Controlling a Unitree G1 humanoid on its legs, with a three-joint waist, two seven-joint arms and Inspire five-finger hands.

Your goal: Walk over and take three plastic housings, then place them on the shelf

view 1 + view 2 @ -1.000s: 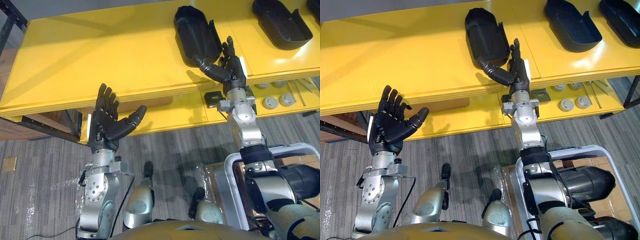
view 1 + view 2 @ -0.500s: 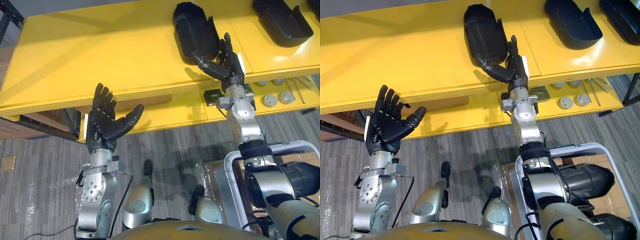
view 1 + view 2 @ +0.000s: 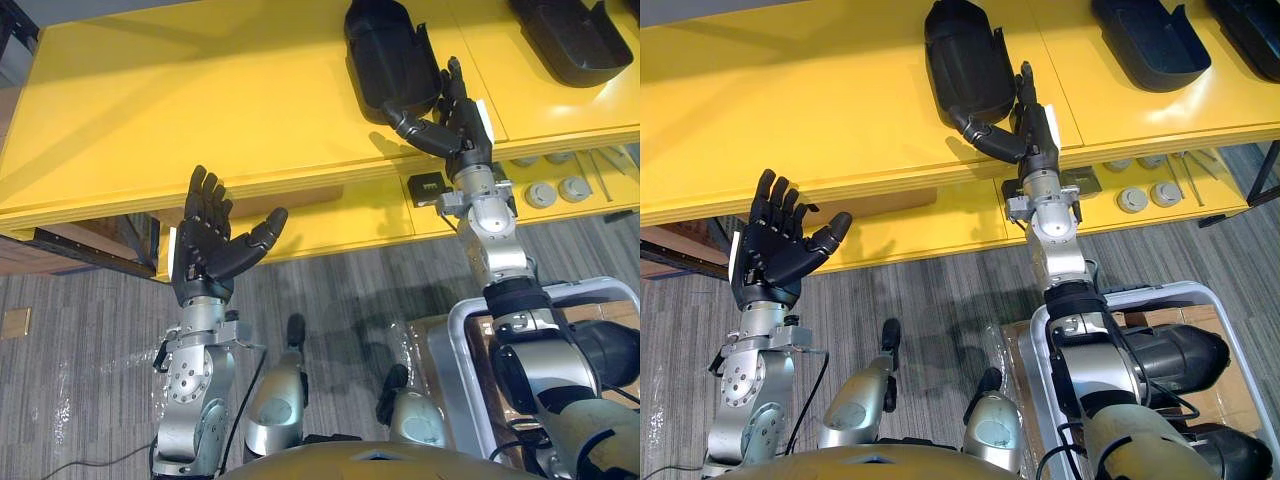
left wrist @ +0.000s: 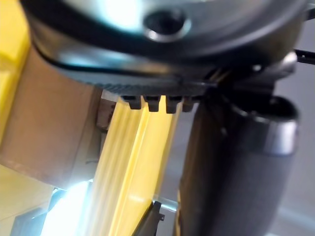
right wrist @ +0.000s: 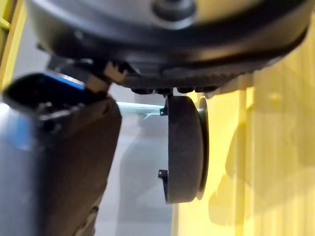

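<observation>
A black plastic housing [image 3: 390, 55] lies open side up on the yellow shelf top [image 3: 200, 110]. My right hand [image 3: 462, 118] is open at its near end. The fingers point straight forward beside it and the thumb reaches across to its near edge. In the right wrist view the housing [image 5: 184, 147] shows end-on just past the hand, over the yellow surface [image 5: 275, 147]. A second housing [image 3: 572, 42] lies further right, and a third housing [image 3: 1252, 22] sits at the far right corner. My left hand [image 3: 205, 245] is raised, open and holding nothing, in front of the shelf's front edge.
The lower yellow shelf [image 3: 350, 215] carries a small black box [image 3: 427, 188] and several round grey parts [image 3: 555, 190]. A white-rimmed crate [image 3: 455, 335] stands on the grey floor at the lower right. A brown box [image 3: 40, 255] sits under the shelf at the left.
The whole picture has shifted a little, so the camera moved. My right hand keeps its place at the housing's near end, thumb a touch closer. The left hand is unchanged.
</observation>
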